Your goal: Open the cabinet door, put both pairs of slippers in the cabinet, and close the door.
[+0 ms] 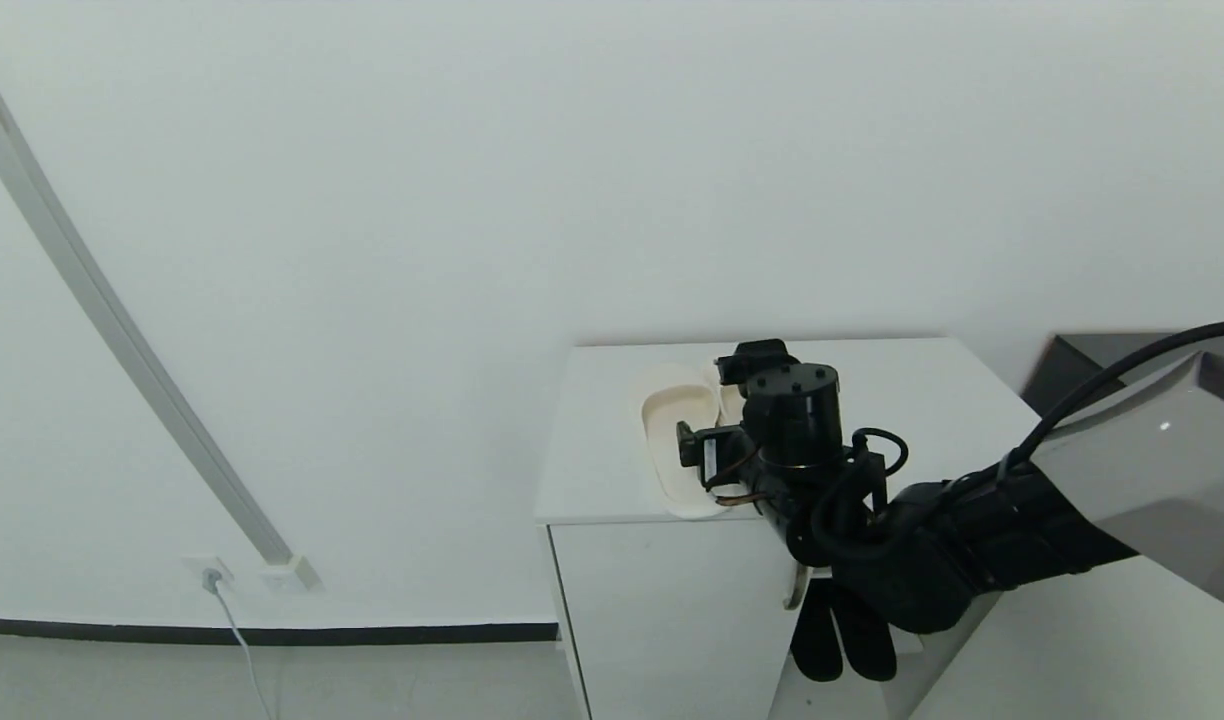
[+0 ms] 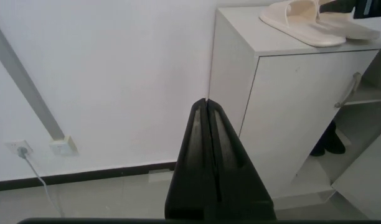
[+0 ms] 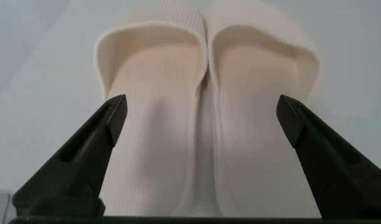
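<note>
Cream slippers paired on cabinet top, centre-right of head view. Your right gripper gapes astride them; left gripper closed, empty. Likely light, squashy: pinch the touching inner walls.

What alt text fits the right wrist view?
The open right gripper faces a pair of cream slippers lying side by side, touching, on the white cabinet top. Its fingers sit wide apart, one toward each outer edge of the pair.
</note>
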